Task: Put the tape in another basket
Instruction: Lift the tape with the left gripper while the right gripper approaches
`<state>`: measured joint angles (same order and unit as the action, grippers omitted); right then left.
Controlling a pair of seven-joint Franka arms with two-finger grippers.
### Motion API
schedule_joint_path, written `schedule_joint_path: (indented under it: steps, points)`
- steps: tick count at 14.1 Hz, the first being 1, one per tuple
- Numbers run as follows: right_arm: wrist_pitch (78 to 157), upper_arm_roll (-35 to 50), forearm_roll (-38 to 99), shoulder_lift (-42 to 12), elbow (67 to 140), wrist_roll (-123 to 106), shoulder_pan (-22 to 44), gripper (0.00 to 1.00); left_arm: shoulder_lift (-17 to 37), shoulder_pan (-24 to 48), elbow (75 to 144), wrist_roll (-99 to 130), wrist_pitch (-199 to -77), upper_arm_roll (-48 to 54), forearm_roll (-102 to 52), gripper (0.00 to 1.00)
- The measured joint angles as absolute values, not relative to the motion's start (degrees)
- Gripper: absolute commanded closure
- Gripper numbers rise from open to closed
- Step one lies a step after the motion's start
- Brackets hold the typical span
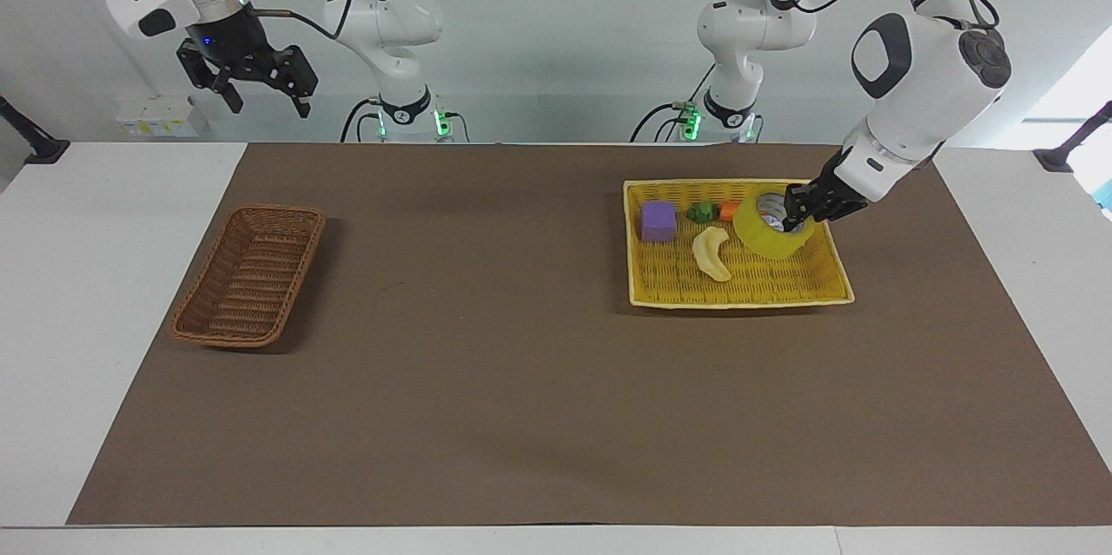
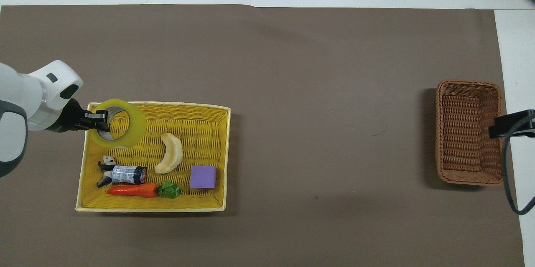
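Tape (image 1: 768,229) hangs pinched in left gripper (image 1: 797,209) over yellow basket (image 1: 738,287).

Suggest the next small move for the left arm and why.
Probably carry it across toward the right arm's end of the table: the left tool grips the tape by its wall, lifted over the yellow basket, while the brown basket sits empty there. The right tool waits raised.

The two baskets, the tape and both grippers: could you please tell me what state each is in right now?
Tape: lifted, held tilted over the yellow basket.
Left gripper: shut on the tape's rim.
Right gripper: open, waiting high above the table.
Yellow basket: holds banana, purple block, carrot, small can.
Brown basket: empty.
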<state>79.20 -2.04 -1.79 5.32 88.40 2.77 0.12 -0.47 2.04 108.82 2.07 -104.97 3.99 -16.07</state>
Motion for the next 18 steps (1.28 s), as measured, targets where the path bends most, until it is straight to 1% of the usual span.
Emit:
schedule_joint_path:
  steps: [5, 6, 8, 10, 13, 16, 18]
  points:
    - [79.4, -1.8, -1.4, 5.4, 88.8, -1.5, 0.4, 0.0, -0.4, 12.6, 106.5, 12.5, -105.0, 4.7, -17.2, 1.0]
    - [80.4, -1.6, -0.2, 5.5, 89.6, -1.6, 0.4, 0.0, -0.4, 14.8, 105.9, 15.1, -105.0, 4.8, -17.2, 1.0]
    - [84.6, -1.4, 5.0, 5.4, 92.3, -1.6, 0.5, 0.0, -0.4, 18.1, 105.2, 18.9, -105.0, 4.9, -17.2, 1.0]
    - [89.6, -1.2, 11.3, 5.2, 95.6, -1.6, 2.5, 0.0, -0.3, 20.9, 104.7, 20.3, -106.0, 5.0, -17.6, 1.0]
    - [91.2, -1.1, 23.1, 3.8, 97.5, -1.6, 5.4, 0.0, 0.0, 23.2, 104.3, 22.2, -107.2, 5.5, -21.9, 1.0]
    - [92.0, -1.0, 30.3, 3.2, 99.6, 1.1, 8.2, 0.0, 0.1, 25.7, 104.3, 22.7, -108.4, 5.7, -27.6, 1.0]
    - [95.7, -1.1, 36.3, 3.2, 102.1, 2.8, 9.1, 0.0, 0.1, 28.0, 104.3, 23.2, -109.0, 5.8, -28.9, 1.0]
